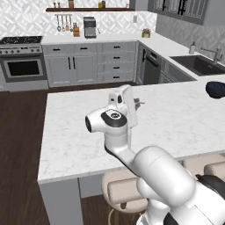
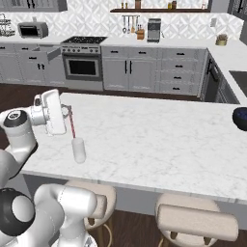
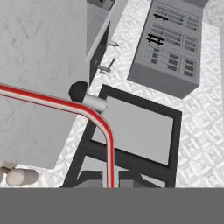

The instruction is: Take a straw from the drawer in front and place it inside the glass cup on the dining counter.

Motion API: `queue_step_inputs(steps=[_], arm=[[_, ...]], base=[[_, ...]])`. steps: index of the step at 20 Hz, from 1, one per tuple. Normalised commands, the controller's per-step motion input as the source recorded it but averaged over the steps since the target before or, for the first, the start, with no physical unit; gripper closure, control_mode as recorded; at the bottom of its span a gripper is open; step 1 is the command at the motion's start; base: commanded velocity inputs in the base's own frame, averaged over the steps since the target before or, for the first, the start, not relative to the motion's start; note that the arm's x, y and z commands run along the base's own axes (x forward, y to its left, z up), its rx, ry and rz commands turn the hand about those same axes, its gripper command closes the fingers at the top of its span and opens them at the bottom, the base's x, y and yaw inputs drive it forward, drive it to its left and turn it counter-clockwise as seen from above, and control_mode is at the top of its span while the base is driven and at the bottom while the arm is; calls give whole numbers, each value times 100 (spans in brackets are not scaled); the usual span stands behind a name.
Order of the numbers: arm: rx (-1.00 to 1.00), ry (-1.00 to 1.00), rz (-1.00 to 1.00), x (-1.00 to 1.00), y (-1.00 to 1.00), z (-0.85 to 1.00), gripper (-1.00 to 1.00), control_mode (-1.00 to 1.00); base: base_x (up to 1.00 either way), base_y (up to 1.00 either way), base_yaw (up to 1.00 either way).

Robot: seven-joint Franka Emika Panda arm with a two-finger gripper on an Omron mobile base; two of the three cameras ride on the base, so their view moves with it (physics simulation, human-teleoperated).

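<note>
White arm folded at the elbow, wrist turned sideways, gripper [image 2: 66,112] level – fingers clamped on the straw [image 2: 72,126].

Gripper [image 2: 66,112] at left of frame holds the straw [image 2: 72,124] slanting down toward the glass cup [image 2: 78,149] on the surface [image 2: 159,140].

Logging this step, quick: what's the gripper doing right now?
Gripper: closed on the red straw, held above the glass cup on the dining counter.
</note>
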Motion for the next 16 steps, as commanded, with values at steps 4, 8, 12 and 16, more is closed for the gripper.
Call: queue_step_inputs(steps=[4,8,12,16], arm=[[0,2,3,8,0,-7,100,-100],[0,4,4,6,0,-13,100,-100],[0,6,4,27,0,-20,100,-100],[0,7,4,47,1,-19,100,-100]], base=[[0,0,0],[0,0,0],[0,0,0],[0,0,0]])
